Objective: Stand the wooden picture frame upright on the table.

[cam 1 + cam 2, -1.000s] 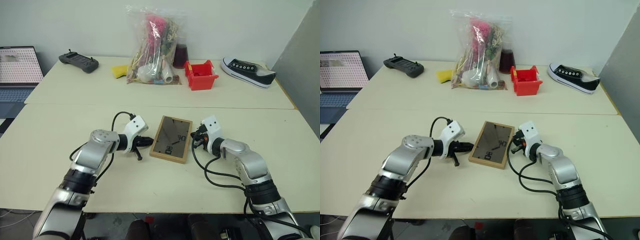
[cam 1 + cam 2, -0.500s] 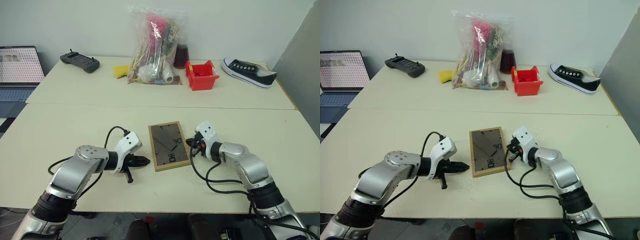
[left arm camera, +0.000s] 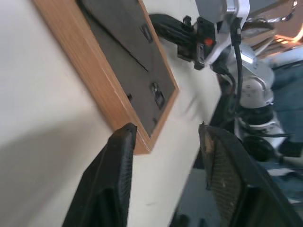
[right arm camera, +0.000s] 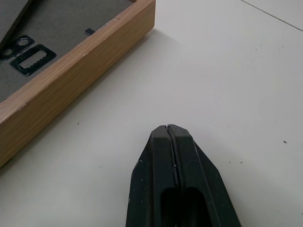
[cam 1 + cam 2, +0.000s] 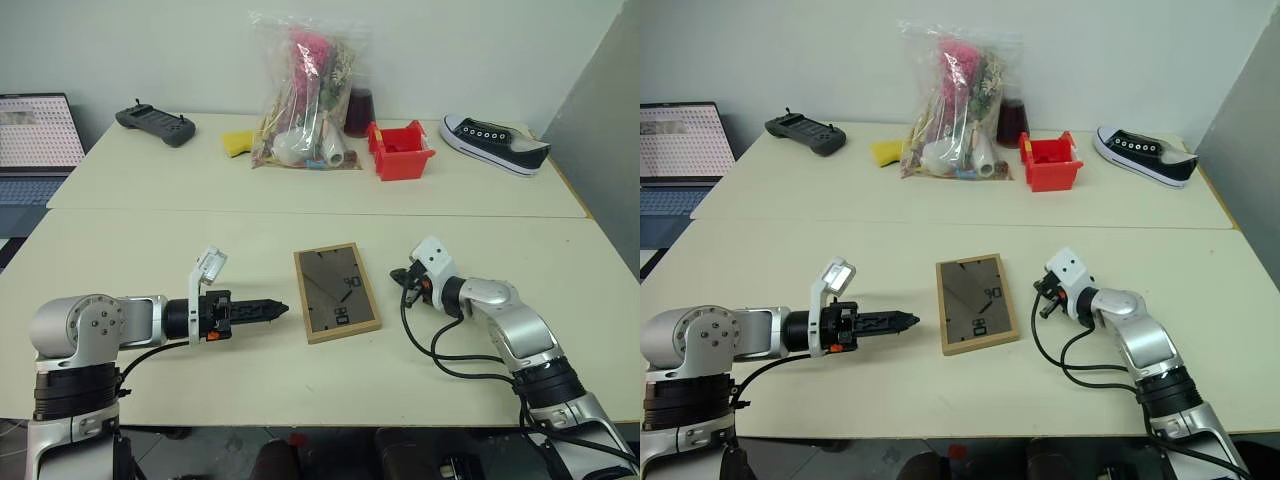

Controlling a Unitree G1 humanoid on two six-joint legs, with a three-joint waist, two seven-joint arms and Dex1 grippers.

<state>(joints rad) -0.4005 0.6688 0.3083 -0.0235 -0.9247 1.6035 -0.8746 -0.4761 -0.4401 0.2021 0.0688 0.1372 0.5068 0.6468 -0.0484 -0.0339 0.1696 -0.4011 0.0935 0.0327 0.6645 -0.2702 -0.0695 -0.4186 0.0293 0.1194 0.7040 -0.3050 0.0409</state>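
Cream table (image 5: 150,250): wooden picture frame (image 5: 336,291) at frame centre lies flat, back up.
Left gripper (image 5: 278,308) has withdrawn leftward, fingers now parted; right gripper (image 5: 408,281) pressed closed; frame ungrasped.

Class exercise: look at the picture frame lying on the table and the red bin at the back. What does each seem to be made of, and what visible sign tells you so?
Picture frame: border looks like light, matte wood, with grain lines along its edge; the dark back panel looks like fibreboard or card, with small black metal-looking hangers. Red bin: probably moulded plastic, uniform bright colour and smooth walls.
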